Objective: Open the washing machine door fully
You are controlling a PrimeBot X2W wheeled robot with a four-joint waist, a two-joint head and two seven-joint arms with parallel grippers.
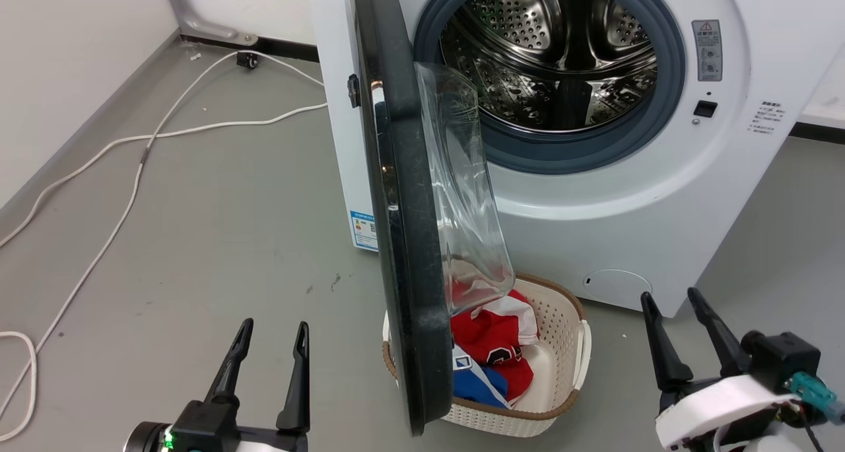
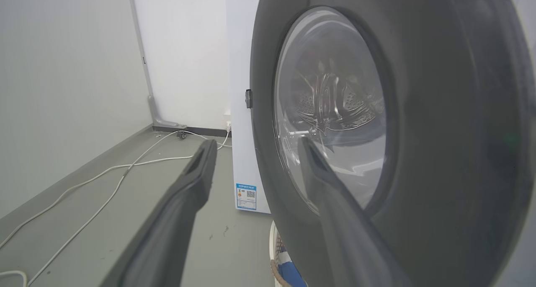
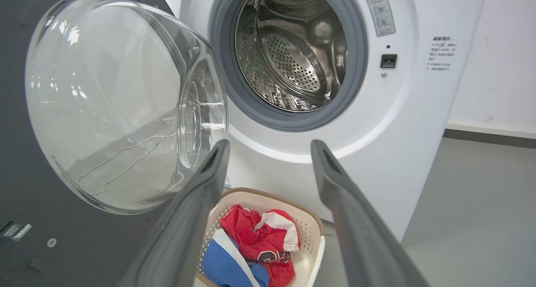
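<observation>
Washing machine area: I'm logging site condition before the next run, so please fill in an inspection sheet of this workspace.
Surface: grey floor, a few small marks.
Job's things: washing machine door swung out, edge-on in the head view; drum of the washing machine shows no laundry.
Clutter: laundry basket holding red and blue clothes, before the machine.
End effectors: left end effector and right end effector open, empty, apart from the door.
Cables: white cables trail over the floor, left side.
Surroundings: white wall; nothing else seen.
</observation>
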